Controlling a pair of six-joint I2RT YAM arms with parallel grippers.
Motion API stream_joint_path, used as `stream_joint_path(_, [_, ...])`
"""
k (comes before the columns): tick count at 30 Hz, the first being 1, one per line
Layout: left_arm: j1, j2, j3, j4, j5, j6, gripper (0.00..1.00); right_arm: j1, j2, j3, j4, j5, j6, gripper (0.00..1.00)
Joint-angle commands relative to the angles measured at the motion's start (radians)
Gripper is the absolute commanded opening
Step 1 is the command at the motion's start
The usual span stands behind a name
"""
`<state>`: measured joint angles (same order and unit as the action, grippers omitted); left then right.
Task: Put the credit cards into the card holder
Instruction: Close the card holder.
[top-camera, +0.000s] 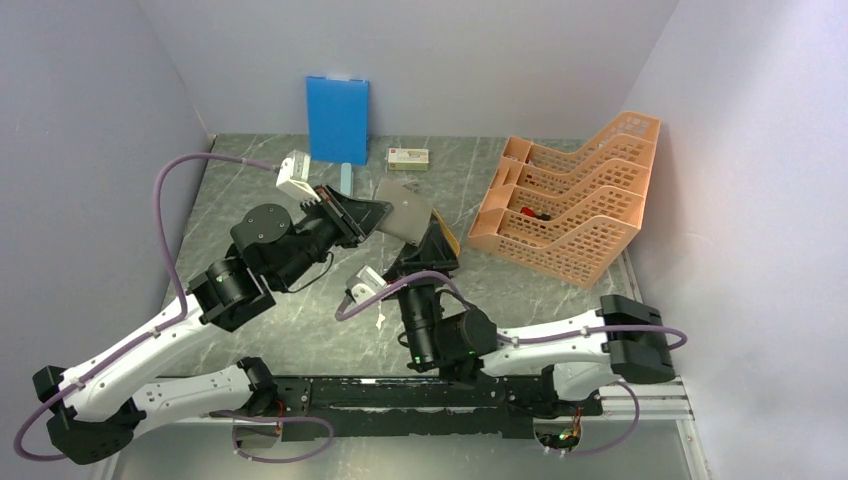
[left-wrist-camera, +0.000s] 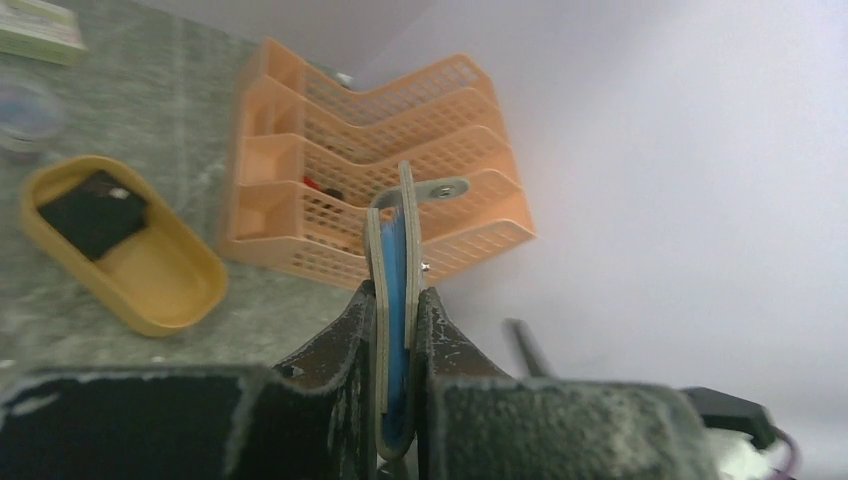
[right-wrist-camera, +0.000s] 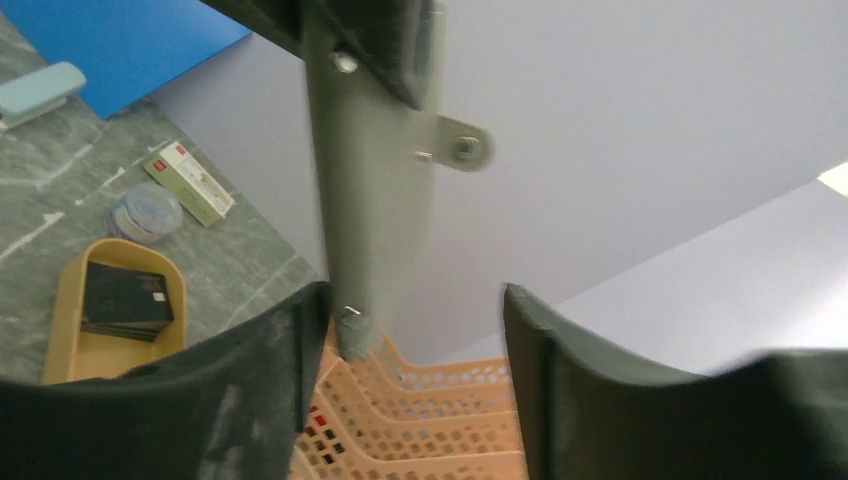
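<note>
The card holder (top-camera: 408, 208) is a taupe-grey wallet held in the air by my left gripper (top-camera: 375, 215), which is shut on its folded end. In the left wrist view the wallet (left-wrist-camera: 392, 240) stands edge-on between my fingers, slightly parted, with a blue inner face. My right gripper (top-camera: 432, 235) is open just below it. In the right wrist view the wallet (right-wrist-camera: 370, 200) hangs between the open jaws (right-wrist-camera: 412, 310), close against the left finger. The black credit cards (right-wrist-camera: 125, 300) lie stacked in a yellow oval tray (right-wrist-camera: 65, 320); they also show in the left wrist view (left-wrist-camera: 95, 215).
An orange tiered file rack (top-camera: 570, 200) stands at the right. A blue board (top-camera: 337, 118) leans on the back wall, with a white-and-green box (top-camera: 408, 157) beside it. A clear round object (right-wrist-camera: 145, 210) lies near the tray. The right gripper covers most of the tray (top-camera: 452, 243).
</note>
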<state>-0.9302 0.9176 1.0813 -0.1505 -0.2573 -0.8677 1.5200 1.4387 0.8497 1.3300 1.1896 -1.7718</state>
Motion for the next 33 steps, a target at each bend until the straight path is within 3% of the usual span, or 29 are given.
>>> stream_joint_path(1, [0.014, -0.013, 0.031, -0.056, -0.122, 0.081, 0.05, 0.042, -0.16, 0.071, -0.531, 0.014, 0.48, 0.81])
stream_joint_path(3, [0.013, -0.026, 0.049, -0.081, -0.15, 0.106, 0.05, 0.048, -0.232, 0.184, -1.15, -0.066, 0.925, 0.96])
stream_joint_path(4, [0.013, -0.033, 0.057, -0.09, -0.166, 0.119, 0.05, 0.048, -0.251, 0.221, -1.292, -0.107, 1.057, 0.98])
stream_joint_path(8, [0.013, -0.076, 0.088, -0.141, -0.184, 0.176, 0.05, 0.042, -0.342, 0.3, -1.566, -0.322, 1.38, 0.99])
stream_joint_path(13, [0.013, -0.157, 0.093, -0.209, -0.079, 0.249, 0.05, -0.099, -0.516, 0.327, -1.551, -0.671, 1.645, 0.9])
stream_joint_path(17, [0.013, -0.219, 0.078, -0.237, 0.051, 0.26, 0.05, -0.244, -0.511, 0.399, -1.579, -0.905, 1.749, 0.73])
stream_joint_path(20, [0.013, -0.252, 0.082, -0.259, 0.125, 0.254, 0.05, -0.302, -0.478, 0.448, -1.59, -1.026, 1.77, 0.68])
stream_joint_path(29, [0.014, -0.266, 0.148, -0.336, 0.237, 0.251, 0.05, -0.348, -0.425, 0.489, -1.548, -1.218, 1.803, 0.6])
stream_joint_path(33, [0.014, -0.276, 0.153, -0.35, 0.237, 0.251, 0.05, -0.349, -0.413, 0.493, -1.537, -1.222, 1.805, 0.5])
